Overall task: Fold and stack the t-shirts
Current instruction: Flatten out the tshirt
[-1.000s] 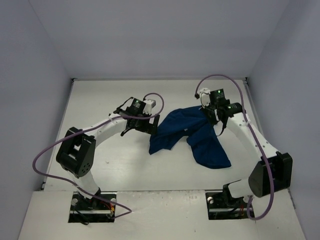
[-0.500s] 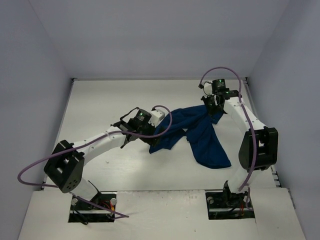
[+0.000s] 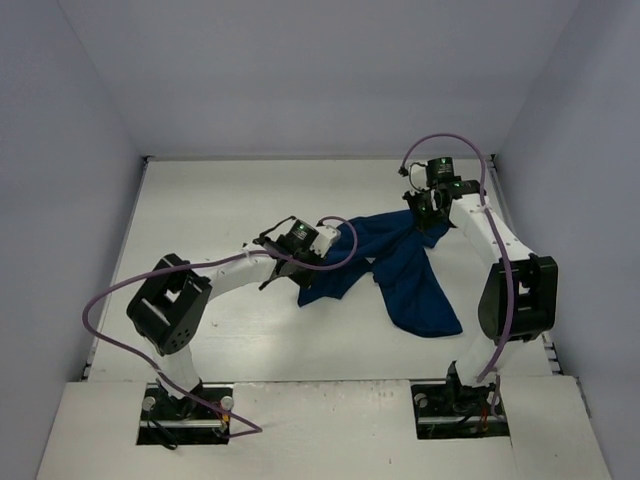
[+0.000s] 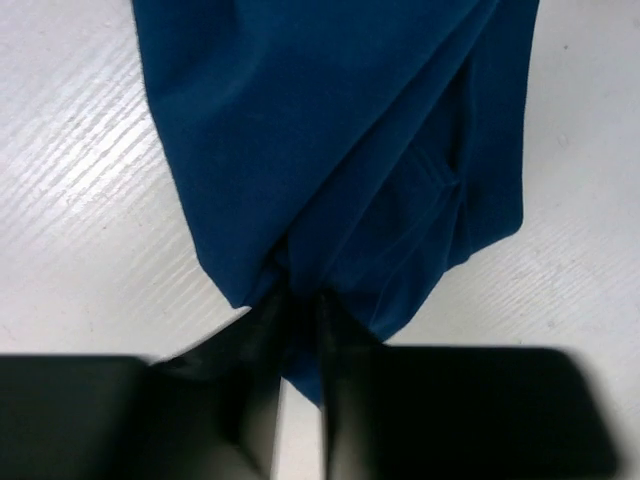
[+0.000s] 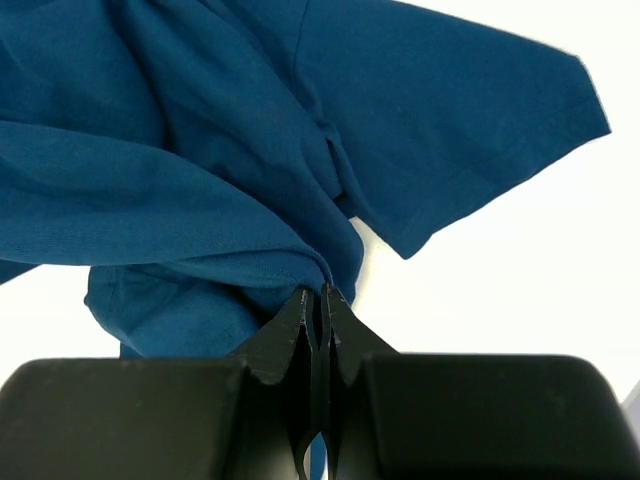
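One navy blue t-shirt (image 3: pixel 405 270) lies crumpled on the white table, right of centre, and no print shows on it. My left gripper (image 3: pixel 303 262) is at the shirt's left edge. In the left wrist view its fingers (image 4: pixel 300 300) stand close together with a fold of the blue cloth (image 4: pixel 340 150) pinched between them. My right gripper (image 3: pixel 428 215) is at the shirt's far right corner. In the right wrist view it (image 5: pixel 322 292) is shut on a bunched edge of the cloth (image 5: pixel 200 150), and a sleeve (image 5: pixel 470 140) spreads to the right.
Pale walls close the white table (image 3: pixel 200 210) in at the left, back and right. Purple cables (image 3: pixel 445 140) loop above both arms. The right arm's elbow (image 3: pixel 515 300) stands near the right wall.
The left arm reached right to the shirt's left edge and its jaws closed on the cloth. The right gripper carried its corner of the shirt toward the back and is moving now.
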`<state>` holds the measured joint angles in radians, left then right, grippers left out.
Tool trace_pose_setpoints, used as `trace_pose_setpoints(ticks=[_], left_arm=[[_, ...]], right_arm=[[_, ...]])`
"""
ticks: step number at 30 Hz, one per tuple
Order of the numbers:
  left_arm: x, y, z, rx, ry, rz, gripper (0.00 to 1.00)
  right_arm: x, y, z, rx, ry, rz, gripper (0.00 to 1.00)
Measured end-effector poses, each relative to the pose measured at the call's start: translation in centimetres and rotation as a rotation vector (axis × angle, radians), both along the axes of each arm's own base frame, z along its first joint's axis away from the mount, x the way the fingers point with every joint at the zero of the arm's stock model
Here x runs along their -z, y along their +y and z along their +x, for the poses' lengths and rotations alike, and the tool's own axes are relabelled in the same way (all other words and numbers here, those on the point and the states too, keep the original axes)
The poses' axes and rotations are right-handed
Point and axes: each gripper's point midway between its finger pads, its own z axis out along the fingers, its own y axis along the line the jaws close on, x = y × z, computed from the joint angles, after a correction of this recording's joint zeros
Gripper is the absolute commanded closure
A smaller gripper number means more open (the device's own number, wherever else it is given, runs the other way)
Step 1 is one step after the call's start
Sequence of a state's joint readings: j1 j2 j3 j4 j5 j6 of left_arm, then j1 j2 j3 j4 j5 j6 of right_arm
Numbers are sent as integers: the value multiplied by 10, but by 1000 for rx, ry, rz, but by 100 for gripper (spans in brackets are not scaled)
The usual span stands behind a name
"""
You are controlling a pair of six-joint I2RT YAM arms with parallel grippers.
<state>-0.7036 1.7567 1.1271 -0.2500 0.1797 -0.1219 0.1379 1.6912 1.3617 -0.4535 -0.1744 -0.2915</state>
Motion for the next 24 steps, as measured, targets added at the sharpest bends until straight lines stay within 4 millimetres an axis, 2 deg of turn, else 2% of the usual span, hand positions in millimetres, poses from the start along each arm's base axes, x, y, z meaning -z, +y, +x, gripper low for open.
trace_pose_setpoints(ticks=[4, 6, 7, 9, 12, 14, 17, 21, 24], left_arm=[[-12, 10, 8, -33, -14, -6, 100], [-33, 23, 13, -57, -45, -22, 100], [-48, 30, 16, -69, -73, -32, 100], [-89, 47, 19, -89, -162, -64, 100], [-172, 67, 11, -87, -352, -135, 100], [-228, 79, -4, -69, -489, -195, 100], [-287, 100, -39, -38, -651, -267, 100], [-325, 127, -83, -3, -787, -326, 100], [-343, 140, -112, 38, -862, -367, 100]], right_arm=[[-23, 0, -5, -40, -60, -5, 100], [-48, 0, -13, -76, -127, -6, 100], [-63, 0, -18, -96, -171, -6, 100], [-99, 0, -30, -139, -273, -5, 100], [-158, 2, -54, -209, -453, -3, 100], [-194, 4, -75, -265, -574, -12, 100], [-241, 9, -114, -372, -755, -33, 100], [-291, 19, -179, -533, -1000, -61, 100], [-316, 28, -230, -652, -1165, -79, 100]])
